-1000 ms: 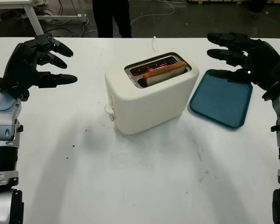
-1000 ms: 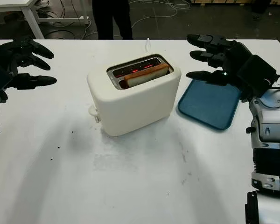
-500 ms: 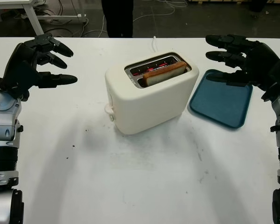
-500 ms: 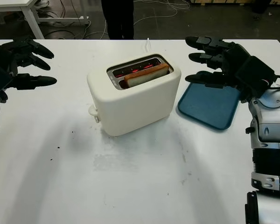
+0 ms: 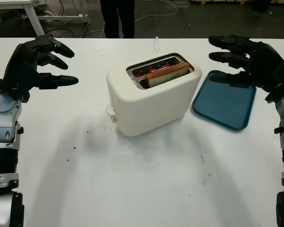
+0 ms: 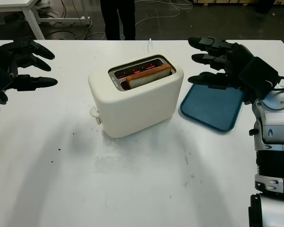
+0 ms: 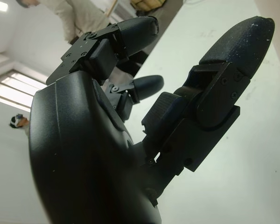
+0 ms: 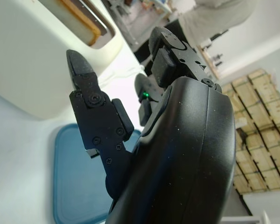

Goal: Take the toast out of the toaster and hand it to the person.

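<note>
Cream toaster (image 5: 151, 99) stands mid-bench (image 5: 132, 189), slots glowing red. Toast (image 5: 166, 74) sits upright in the nearer slot, top edge poking out. Blue tray (image 5: 225, 100) just right of toaster. Left hand (image 5: 35, 66) raised over bench's left side, fingers (image 5: 57, 81) apart, holding nothing. Right hand (image 6: 227, 61) above tray's far edge, fingers apart, empty. Person's legs (image 5: 117, 18) beyond far edge.

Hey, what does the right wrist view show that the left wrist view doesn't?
Right wrist alone: the toaster with toast in its slot, the blue tray below the open right hand, and stacked cartons behind. Left wrist alone: the open left hand and a window. Both: the white table and a person in light clothing.
</note>
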